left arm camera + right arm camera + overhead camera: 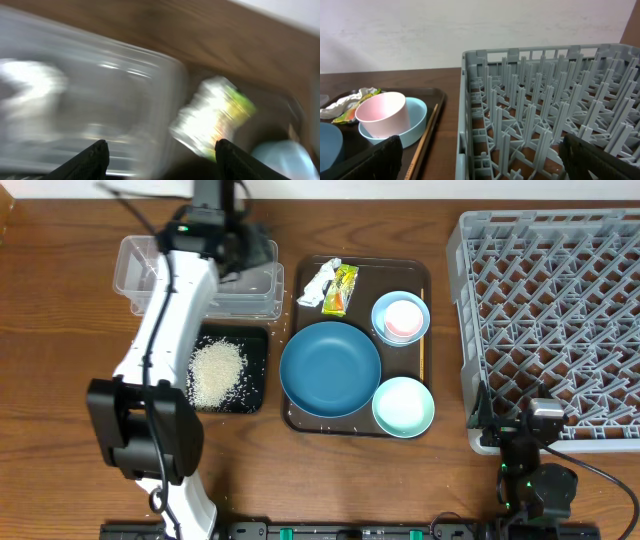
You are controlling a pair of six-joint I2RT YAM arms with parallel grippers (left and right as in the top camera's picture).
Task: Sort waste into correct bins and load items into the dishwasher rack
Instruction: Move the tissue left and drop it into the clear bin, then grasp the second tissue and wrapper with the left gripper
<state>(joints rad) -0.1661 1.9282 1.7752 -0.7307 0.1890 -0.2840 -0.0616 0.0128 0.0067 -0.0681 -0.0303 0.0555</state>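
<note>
While over clear tub [135,270], left end effector [161,150] parted, empty; right end effector [480,147] likewise.

My picture is very blurry. My two dark fingers [92,160] stand apart with nothing between them. I see the clear tub [110,75] with something white [30,85] inside, a yellow wrapper [215,117] just beside it, and a light-blue bowl [280,157] near the wrapper.
</note>
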